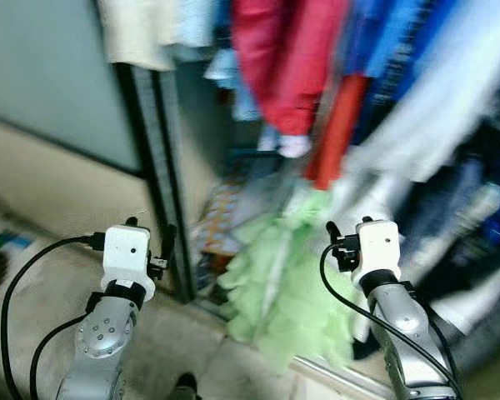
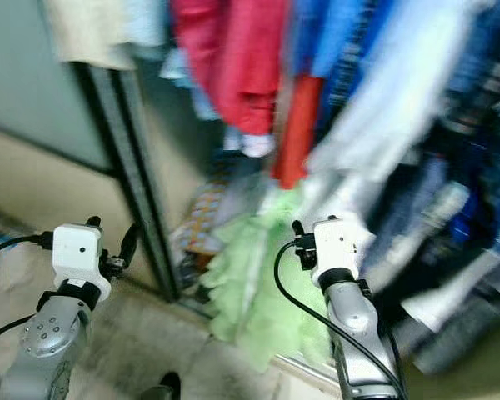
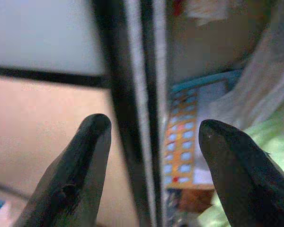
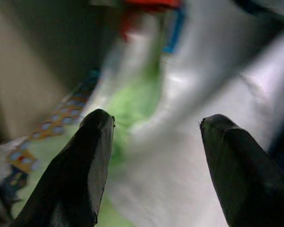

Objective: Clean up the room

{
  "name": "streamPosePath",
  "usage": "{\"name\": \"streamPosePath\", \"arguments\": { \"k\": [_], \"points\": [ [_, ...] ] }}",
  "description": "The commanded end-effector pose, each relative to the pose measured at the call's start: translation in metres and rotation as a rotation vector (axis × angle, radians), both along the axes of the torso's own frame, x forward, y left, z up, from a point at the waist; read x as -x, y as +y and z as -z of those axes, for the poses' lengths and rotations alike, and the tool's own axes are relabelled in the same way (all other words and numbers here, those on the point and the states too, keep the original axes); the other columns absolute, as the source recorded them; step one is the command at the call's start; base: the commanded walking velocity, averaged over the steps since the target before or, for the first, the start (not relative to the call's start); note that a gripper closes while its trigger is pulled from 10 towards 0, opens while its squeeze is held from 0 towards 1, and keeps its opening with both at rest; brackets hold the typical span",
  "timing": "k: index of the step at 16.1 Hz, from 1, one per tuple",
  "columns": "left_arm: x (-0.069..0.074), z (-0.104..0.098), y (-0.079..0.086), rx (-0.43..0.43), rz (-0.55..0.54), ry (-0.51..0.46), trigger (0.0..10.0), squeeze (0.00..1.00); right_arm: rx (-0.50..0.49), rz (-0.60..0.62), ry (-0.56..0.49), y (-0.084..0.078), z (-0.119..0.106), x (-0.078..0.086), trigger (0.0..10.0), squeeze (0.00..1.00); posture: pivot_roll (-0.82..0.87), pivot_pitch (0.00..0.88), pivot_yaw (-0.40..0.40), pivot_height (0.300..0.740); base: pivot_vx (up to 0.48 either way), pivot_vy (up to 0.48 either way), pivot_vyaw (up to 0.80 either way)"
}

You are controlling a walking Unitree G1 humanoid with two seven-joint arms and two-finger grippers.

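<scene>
head views blurred. scene: open wardrobe with a dark vertical door frame (image 1: 160, 175) running down to the tiled floor (image 1: 192, 350). to the robot's left of the frame, a grey panel above and a beige panel below.

hanging clothes along the top: cream garment (image 1: 133, 33) at left, red garment (image 1: 287, 58) in the middle with a narrower orange-red piece (image 1: 337, 133) hanging lower beside it, blue garments (image 1: 400, 42) further right, a long white garment (image 1: 437, 108) slanting down toward the left. darker items at far right too smeared to identify.

light green ruffled fabric (image 1: 287, 292) spills from the wardrobe bottom onto its sill and the floor edge, between the two arms in the head views. behind it, against the frame, a flat item with a patterned orange and blue print (image 3: 182, 146); exact identity unclear.

left gripper (image 3: 154, 156): raised in front of the door frame, fingers (image 3: 85, 161) spread apart, nothing between them; the wrist view looks along them at the frame and the patterned item beyond. no contact visible.

right gripper (image 4: 156, 161): raised before the clothes, fingers (image 4: 236, 165) spread apart, empty; the wrist view looks at pale white fabric (image 4: 180, 156) with the green fabric behind it. fingers apart from the cloth as far as the blur allows.

small dark object (image 1: 183, 385) at the bottom edge on the floor, not identifiable.
</scene>
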State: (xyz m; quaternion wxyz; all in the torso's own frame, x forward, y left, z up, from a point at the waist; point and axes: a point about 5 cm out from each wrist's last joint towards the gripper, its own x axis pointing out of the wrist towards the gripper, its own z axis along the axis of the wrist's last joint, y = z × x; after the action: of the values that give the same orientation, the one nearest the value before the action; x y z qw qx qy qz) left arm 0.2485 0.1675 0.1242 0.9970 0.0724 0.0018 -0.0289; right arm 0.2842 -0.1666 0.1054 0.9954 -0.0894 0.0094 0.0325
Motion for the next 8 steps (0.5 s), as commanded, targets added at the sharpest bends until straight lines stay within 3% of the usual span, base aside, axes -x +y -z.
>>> {"name": "streamPosePath", "arguments": {
  "k": [1,8],
  "points": [
    [0.0013,-0.0017,0.0007,-0.012,-0.002,0.004,10.0,0.00,-0.012,0.009,-0.011,0.0003,-0.0041,-0.0010,10.0,0.00,-0.06,0.120,-0.076,0.740,0.000,0.000,0.80],
    [-0.0021,-0.0007,0.0003,-0.049,-0.016,0.013,10.0,0.00,-0.028,-0.001,-0.002,0.0036,-0.0018,-0.0020,10.0,0.00,-0.05,0.101,-0.076,0.740,0.000,0.000,0.80]
  ]
}}
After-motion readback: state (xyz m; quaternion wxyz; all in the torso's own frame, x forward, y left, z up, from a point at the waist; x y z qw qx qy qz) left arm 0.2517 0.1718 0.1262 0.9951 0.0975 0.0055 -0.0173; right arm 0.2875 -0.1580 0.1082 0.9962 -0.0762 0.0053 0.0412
